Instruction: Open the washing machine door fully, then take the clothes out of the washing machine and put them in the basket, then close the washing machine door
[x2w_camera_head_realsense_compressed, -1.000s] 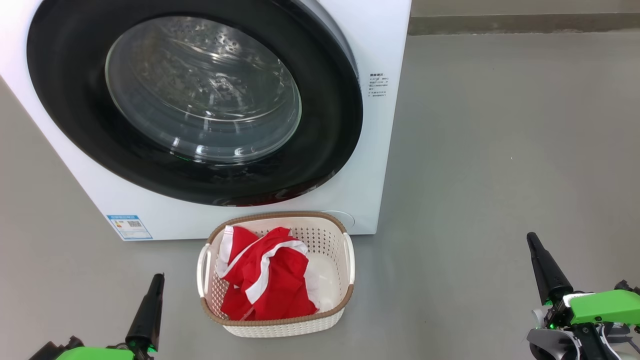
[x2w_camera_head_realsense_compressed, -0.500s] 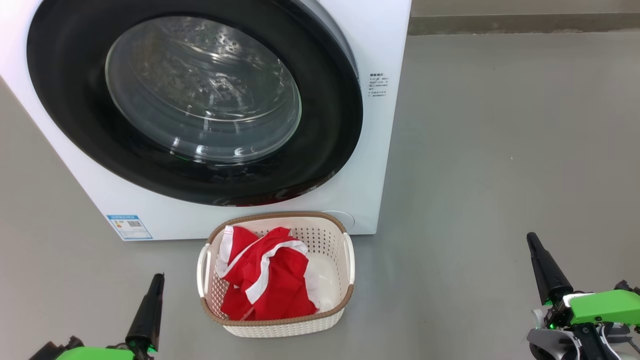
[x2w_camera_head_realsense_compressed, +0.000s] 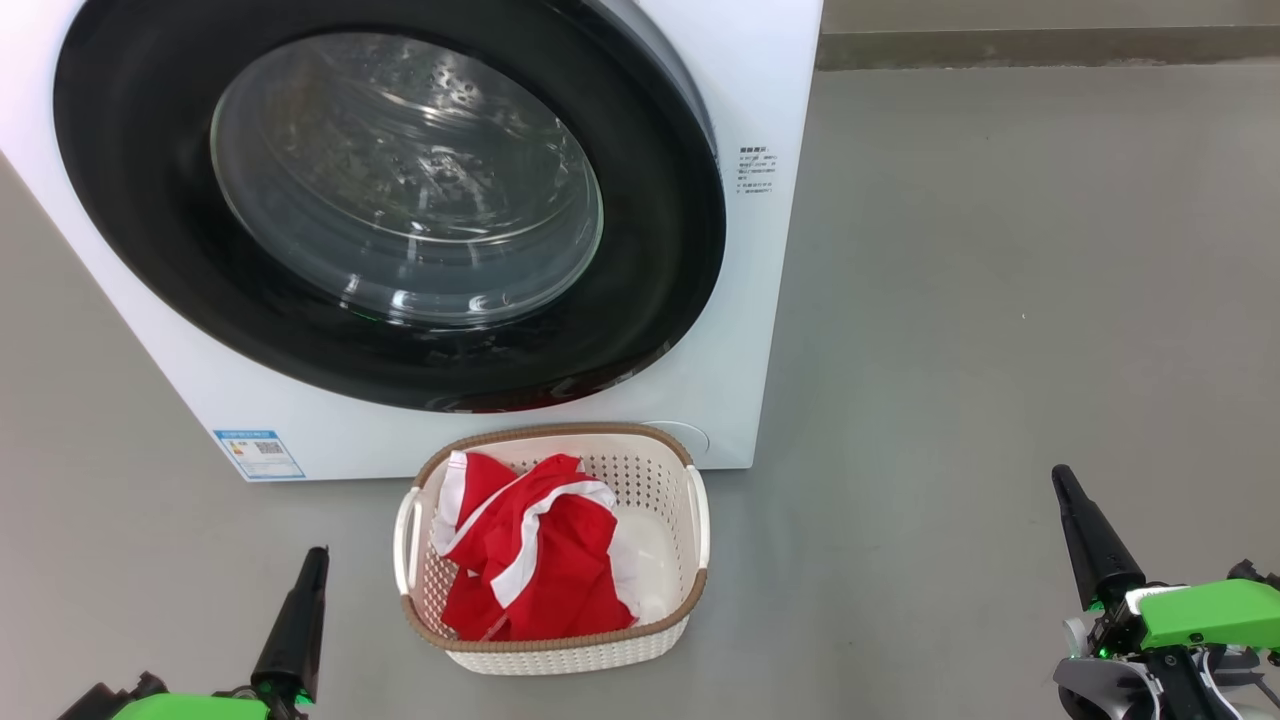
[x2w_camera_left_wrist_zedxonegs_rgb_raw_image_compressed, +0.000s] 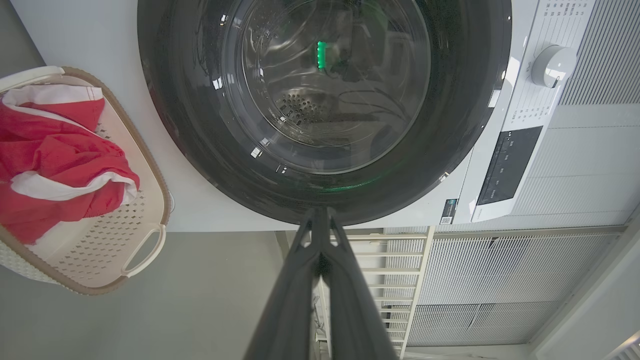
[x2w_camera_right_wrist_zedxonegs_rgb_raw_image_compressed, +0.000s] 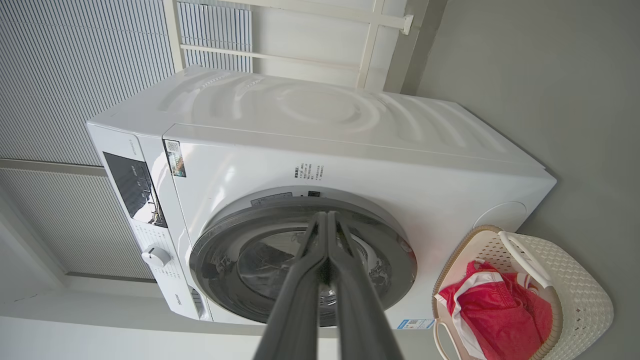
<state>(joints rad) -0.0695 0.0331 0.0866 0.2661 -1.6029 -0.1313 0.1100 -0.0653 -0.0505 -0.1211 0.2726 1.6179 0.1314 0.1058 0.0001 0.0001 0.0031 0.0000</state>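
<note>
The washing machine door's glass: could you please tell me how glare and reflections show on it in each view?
Head view: white glare streaks cross the washing machine door glass, yet the drum holes read through. Left wrist view: a green light reflects in the glass and on the black rim. Right wrist view: pale reflections veil the glass.

Red clothes (x2w_camera_head_realsense_compressed: 540, 570) lie in the basket (x2w_camera_head_realsense_compressed: 560, 655) before the shut washing machine door (x2w_camera_head_realsense_compressed: 650, 250).

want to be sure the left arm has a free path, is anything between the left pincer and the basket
Nothing visible does. In the head view, bare grey floor lies between the shut left pincer and the basket, which holds the red clothes.
</note>
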